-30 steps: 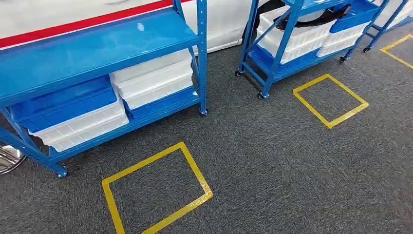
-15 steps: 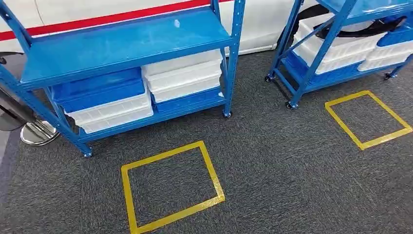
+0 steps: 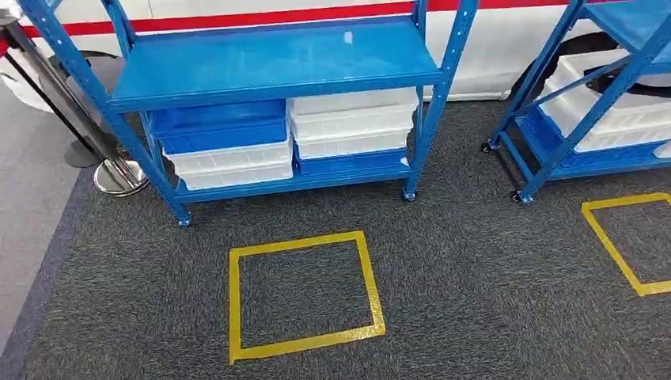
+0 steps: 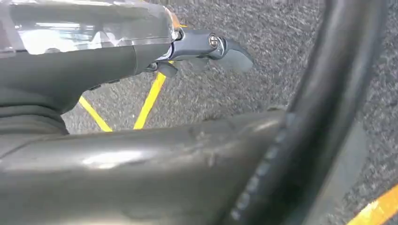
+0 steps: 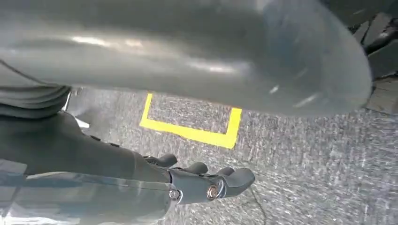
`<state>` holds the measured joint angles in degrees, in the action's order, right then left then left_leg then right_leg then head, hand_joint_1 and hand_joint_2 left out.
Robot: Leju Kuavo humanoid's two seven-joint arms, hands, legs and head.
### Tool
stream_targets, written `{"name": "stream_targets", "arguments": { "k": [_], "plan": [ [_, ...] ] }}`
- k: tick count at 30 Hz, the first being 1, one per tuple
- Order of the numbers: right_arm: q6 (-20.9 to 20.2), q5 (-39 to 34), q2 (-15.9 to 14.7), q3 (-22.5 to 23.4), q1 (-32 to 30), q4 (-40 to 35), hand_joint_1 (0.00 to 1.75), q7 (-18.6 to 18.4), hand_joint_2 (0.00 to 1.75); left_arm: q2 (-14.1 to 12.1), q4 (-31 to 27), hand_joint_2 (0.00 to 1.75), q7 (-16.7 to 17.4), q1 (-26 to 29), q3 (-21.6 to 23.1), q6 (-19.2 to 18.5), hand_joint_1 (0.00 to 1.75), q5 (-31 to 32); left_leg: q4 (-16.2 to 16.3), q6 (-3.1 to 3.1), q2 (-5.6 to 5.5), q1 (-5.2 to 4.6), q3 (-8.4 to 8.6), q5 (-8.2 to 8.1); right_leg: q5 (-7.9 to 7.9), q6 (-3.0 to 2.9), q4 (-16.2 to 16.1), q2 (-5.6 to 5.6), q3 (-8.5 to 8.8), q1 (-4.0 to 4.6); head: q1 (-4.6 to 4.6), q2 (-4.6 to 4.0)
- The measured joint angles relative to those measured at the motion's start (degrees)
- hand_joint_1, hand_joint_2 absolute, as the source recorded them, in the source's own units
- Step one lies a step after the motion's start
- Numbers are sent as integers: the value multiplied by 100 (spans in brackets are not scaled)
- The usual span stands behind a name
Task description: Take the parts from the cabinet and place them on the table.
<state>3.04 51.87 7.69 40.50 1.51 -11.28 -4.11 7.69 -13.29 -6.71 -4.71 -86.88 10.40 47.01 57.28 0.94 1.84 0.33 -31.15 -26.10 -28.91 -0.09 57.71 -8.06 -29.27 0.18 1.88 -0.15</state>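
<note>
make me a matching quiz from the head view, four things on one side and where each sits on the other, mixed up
Things:
1. yellow tape square
2. stacked white and blue bins
3. metal post base
4. second blue rack

Places:
A. on the bottom shelf of the near blue rack
B. at the right edge of the picture
C. on the carpet in front of the near rack
D. on the floor left of the near rack

Pairs: 1-C, 2-A, 3-D, 4-B

A blue shelf rack on grey carpet holds stacked white and blue bins.
</note>
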Motion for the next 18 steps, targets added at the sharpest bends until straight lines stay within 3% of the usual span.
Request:
{"name": "stream_targets", "arguments": {
  "k": [1,2,3,4,5,6,7,8,9,10,11,14,15,16,17,18],
  "plan": [
    [2,2,-2,0,-10,2,0,-11,0,7,0,0,0,1,0,0,0,0,-28,25,-46,19,23,31,-83,43,91,299,-6,-44,-4,0],
    [2,2,-2,0,-27,2,0,-9,0,7,0,0,2,-8,0,0,0,0,-30,65,-99,27,3,50,-287,63,362,595,-141,-54,-2,0],
    [2,2,-2,0,-40,2,0,-9,0,7,0,0,0,-29,2,0,0,0,-30,78,-161,27,-19,55,-524,74,777,720,-350,-69,-2,0],
    [2,2,-2,0,-46,2,0,-11,0,7,0,0,0,-42,2,-2,0,0,-29,88,-234,24,-39,62,-752,87,1285,768,-602,-83,-2,0],
    [-2,2,-2,0,-52,2,0,-11,0,4,0,0,0,-40,2,0,0,0,-25,88,-307,21,-50,64,-851,99,1630,780,-781,-89,-2,0],
    [-2,2,-2,0,-60,2,0,-13,0,4,0,0,0,-38,2,0,0,0,-18,85,-393,22,-51,66,-800,110,1744,781,-853,-97,-2,0],
    [-2,2,-2,0,-64,2,0,-15,0,4,0,0,0,-29,0,0,0,2,-11,80,-483,24,-47,66,-607,115,1577,785,-792,-109,-2,0],
    [-2,2,-4,0,-65,2,0,-15,0,4,0,0,0,-24,2,-2,0,2,4,74,-562,27,-40,63,-343,114,1217,805,-635,-122,-2,0],
    [-2,2,-6,0,-69,2,0,-15,0,7,0,0,-4,-24,2,-2,0,9,23,56,-645,30,-36,53,-59,105,735,885,-419,-139,-2,0],
    [-2,2,-15,2,-97,2,0,-15,0,9,0,0,-15,-29,2,-18,0,17,48,31,-655,33,-53,35,164,85,247,1016,-213,-153,-4,0],
    [13,-15,-17,7,-97,2,0,-11,0,11,0,0,-28,-31,2,-22,0,15,99,-3,-708,-12,-70,20,77,72,137,1070,-187,-130,-4,0],
    [153,-50,-17,39,-29,2,0,0,0,11,0,0,-77,16,2,-59,0,-20,71,-118,-776,16,-111,42,79,12,120,1039,-199,-100,-2,0],
    [155,-57,-15,39,-23,2,0,0,0,9,0,0,-94,20,2,-81,0,-20,76,-158,-805,17,-129,28,99,-35,73,1010,-186,-143,0,0],
    [155,-61,-13,46,-25,2,0,0,0,15,2,0,-107,21,2,-98,0,-17,163,-177,-638,33,-132,-37,115,-77,42,953,-161,-153,-2,0],
    [157,-66,-13,59,-53,2,0,-2,0,24,7,0,-107,8,2,-98,0,-9,392,-196,-427,24,-240,-202,108,-128,41,928,-161,-145,0,0],
    [157,-72,-13,81,-69,2,0,-2,0,26,7,0,-114,-13,2,-98,0,-7,788,-214,-321,35,-432,-423,96,-155,44,880,-166,-130,0,0]
  ]
}}
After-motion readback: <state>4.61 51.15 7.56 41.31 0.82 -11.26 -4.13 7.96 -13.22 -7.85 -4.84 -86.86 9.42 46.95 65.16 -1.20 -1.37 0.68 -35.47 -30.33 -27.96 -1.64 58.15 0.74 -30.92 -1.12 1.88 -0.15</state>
